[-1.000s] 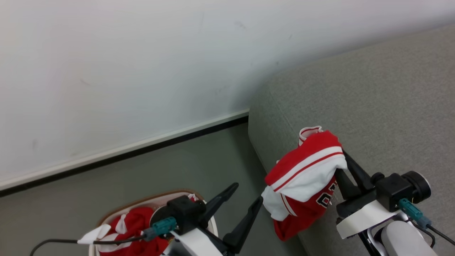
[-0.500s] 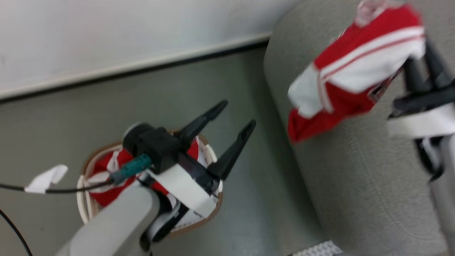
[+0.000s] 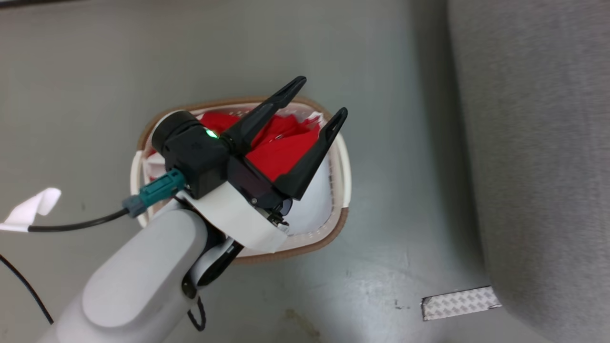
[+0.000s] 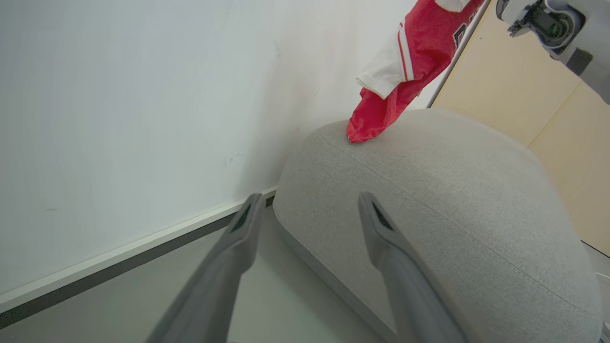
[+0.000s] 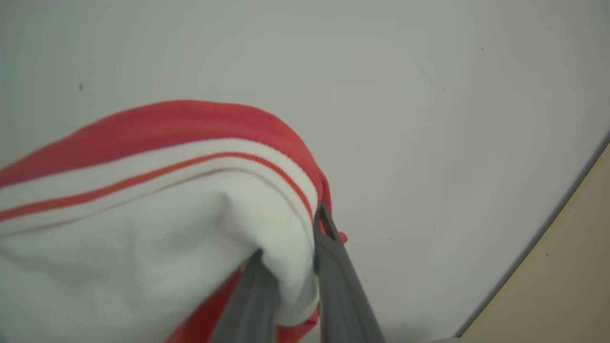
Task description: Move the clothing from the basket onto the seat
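a: how far along are we getting?
b: our right gripper (image 5: 290,233) is pinching a jersey (image 4: 405,52); it's hanging over the seat (image 4: 429,190), tip seemingly touching, not yet let go.
a: and what's left?
b: red clothes (image 3: 281,147) are lying in the basket (image 3: 340,166). our left gripper (image 3: 323,95) is hovering above, jaws spread, empty.

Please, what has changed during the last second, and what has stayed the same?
Mostly the head camera tipped down: it now looks straight at the basket and floor. The left pincer stays open above the basket. The right pincer still grips the red and white shirt, whose lower end reaches the sofa. Nothing was let go.
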You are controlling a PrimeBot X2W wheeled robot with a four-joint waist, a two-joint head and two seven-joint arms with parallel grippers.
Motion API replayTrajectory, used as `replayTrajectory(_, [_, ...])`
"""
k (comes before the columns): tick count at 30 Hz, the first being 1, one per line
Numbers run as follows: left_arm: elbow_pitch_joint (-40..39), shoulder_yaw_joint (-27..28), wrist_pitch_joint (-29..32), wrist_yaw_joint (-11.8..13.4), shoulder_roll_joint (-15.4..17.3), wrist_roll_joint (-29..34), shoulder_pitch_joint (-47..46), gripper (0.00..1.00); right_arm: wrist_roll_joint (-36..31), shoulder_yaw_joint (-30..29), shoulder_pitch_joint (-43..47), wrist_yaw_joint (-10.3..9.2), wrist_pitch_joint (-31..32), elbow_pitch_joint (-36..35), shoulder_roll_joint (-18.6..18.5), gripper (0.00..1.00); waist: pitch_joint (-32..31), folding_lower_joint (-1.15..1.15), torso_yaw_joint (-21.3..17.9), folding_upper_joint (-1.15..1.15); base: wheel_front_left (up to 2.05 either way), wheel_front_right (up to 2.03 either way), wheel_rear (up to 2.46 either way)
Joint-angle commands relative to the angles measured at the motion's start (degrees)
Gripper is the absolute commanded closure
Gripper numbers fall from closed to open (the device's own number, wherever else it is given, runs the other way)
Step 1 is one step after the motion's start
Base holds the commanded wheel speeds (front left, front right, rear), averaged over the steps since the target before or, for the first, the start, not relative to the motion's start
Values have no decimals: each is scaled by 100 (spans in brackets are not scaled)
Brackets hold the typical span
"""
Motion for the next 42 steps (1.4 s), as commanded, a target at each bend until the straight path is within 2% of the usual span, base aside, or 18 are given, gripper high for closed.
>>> replayTrajectory(1, [17,7,-44,-9,54,12,41,0,-227,-248,30,-14,190,158,-104,100,244,-2,240,0,0,0,0])
replayTrajectory(4, [23,13,-87,0,77,7,77,0,-635,-728,336,-14,513,456,-58,100,336,-2,294,0,0,0,0])
replayTrajectory(7, [28,-18,-121,9,64,-43,172,0,-1183,-1418,670,-15,714,634,178,100,401,-2,349,0,0,0,0])
replayTrajectory(10, [52,-43,-126,33,119,-69,282,0,-1825,-2220,1114,-14,714,543,838,100,435,-2,412,0,0,0,0])
replayTrajectory(11, [52,-43,-126,33,119,-69,282,0,-1825,-2220,1114,-14,714,543,838,100,435,-2,412,0,0,0,0])
replayTrajectory(13, [82,-51,-141,52,164,-79,377,0,-2236,-2633,1291,-14,617,350,1313,100,424,-2,432,0,0,0,0])
replayTrajectory(15, [109,-52,-176,72,200,-83,461,0,-2552,-2899,1394,-14,510,128,1745,55,351,-2,421,0,0,0,0])
replayTrajectory(16, [136,-71,-181,71,224,-85,516,0,-2626,-3056,1429,-15,526,57,1907,0,292,-2,406,0,0,0,0])
replayTrajectory(19, [196,-99,-204,100,234,-137,657,0,-2892,-3035,1628,-15,508,-48,2221,0,60,-2,346,0,0,0,0])
replayTrajectory(25, [396,-65,-353,178,188,-274,1000,0,-2950,-2551,2375,-16,322,-60,2315,0,-653,-2,196,0,0,0,0])
replayTrajectory(29, [605,21,-493,289,120,-408,1360,0,-2573,-2212,2989,-15,-232,162,2315,0,-1285,-2,154,0,0,0,0])
replayTrajectory(33, [872,159,-567,416,32,-503,1836,0,-1875,-1883,3608,-15,-771,160,2311,0,-1934,-2,187,0,0,0,0])
replayTrajectory(37, [1120,358,-602,531,-55,-514,2309,0,-1181,-1366,4172,-16,-1014,9,2311,0,-2474,-2,314,0,0,0,0])
replayTrajectory(42, [1226,938,-603,590,-327,-144,2893,0,-311,-682,4928,-15,-1116,-115,2312,0,-3072,-2,623,0,0,0,0])
